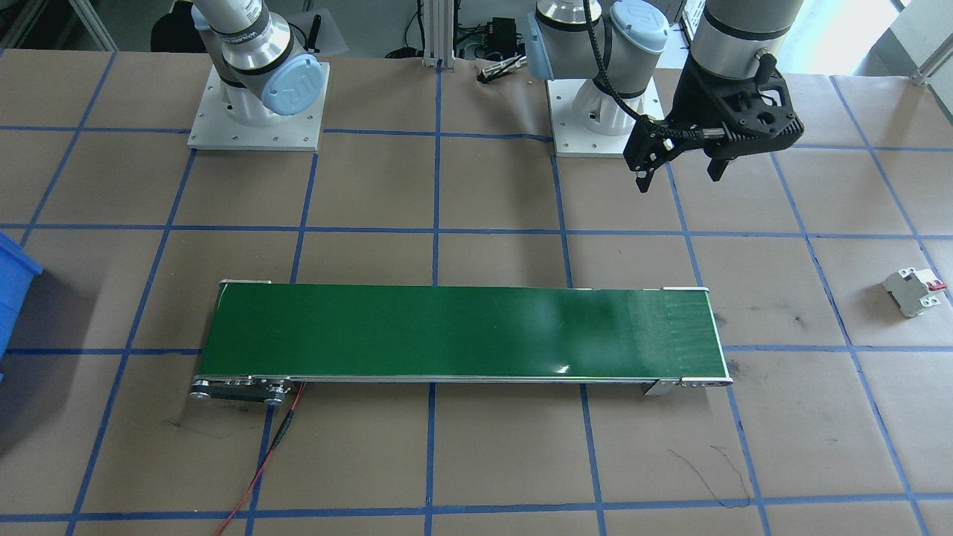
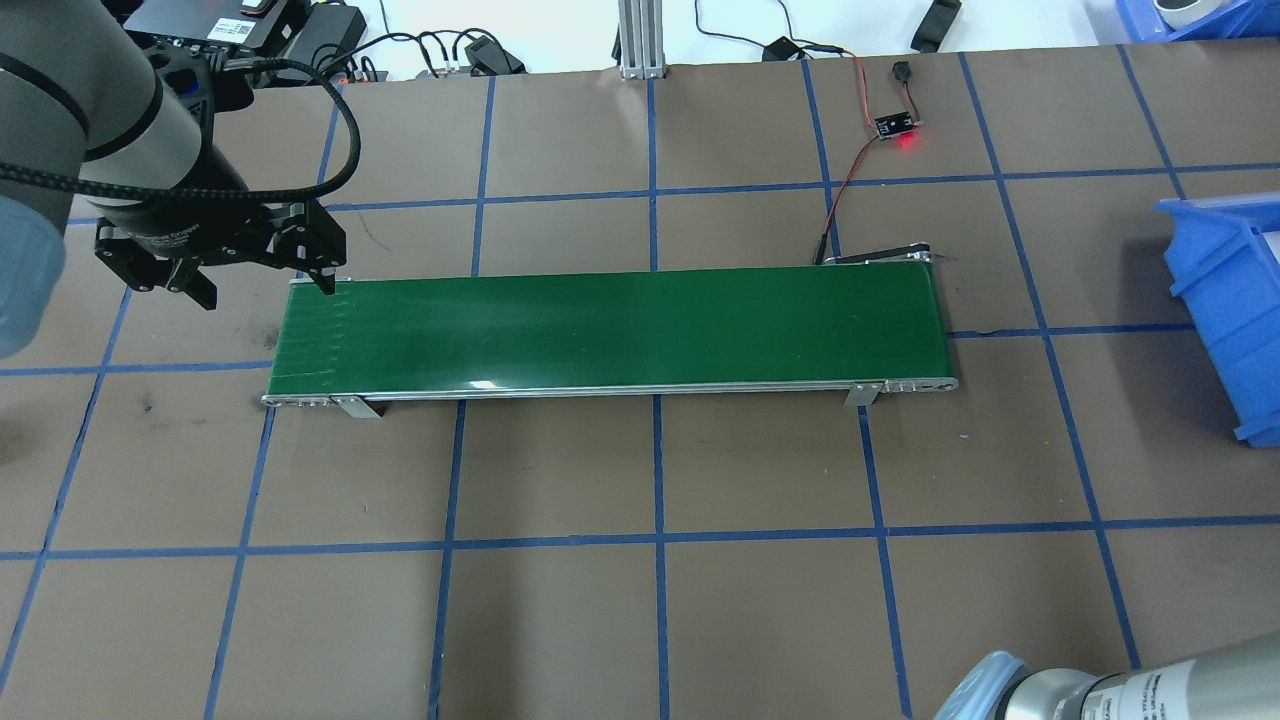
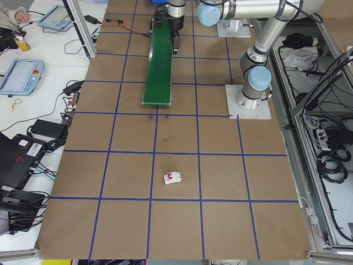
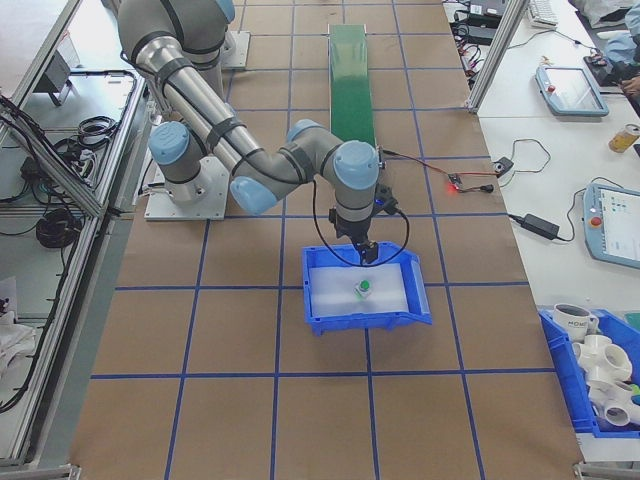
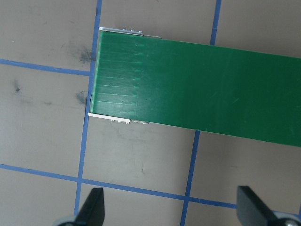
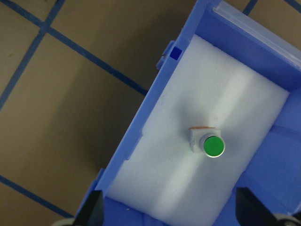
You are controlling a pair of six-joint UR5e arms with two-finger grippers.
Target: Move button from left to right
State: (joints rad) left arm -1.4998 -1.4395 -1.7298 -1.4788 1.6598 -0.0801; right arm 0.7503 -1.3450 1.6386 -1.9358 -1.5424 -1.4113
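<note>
- My right claw hangs open over the blue plastic bin; its two dark fingertips stand wide apart at the bottom of my right wrist view, and there is nothing between them.
- The small push-button with a round green cap, pale grey collar and orange-red base stands upright on the white foam pad that lines the bin, roughly mid-pad and clear of the blue walls.
- From the right-end camera, the bin sits on the brown paper-covered counter marked with a grid of blue tape, just beyond the near end of the long green conveyor belt, with the button under my right claw.
- My left claw is open too, empty, raised above the counter beside the belt's left end; in the left wrist view that end of the belt lies ahead of the spread fingertips.
- A grey-white boxy circuit breaker with a red lever lies alone near the counter's left edge, well apart from the belt.
- A small black circuit board with a lit red light sits by the counter's far edge, wired to the belt by red and black leads.
- The pale blue joint cap on my right arm bears the raised letters "UR"; the printing on the arm's grey band is too small to read.
</note>
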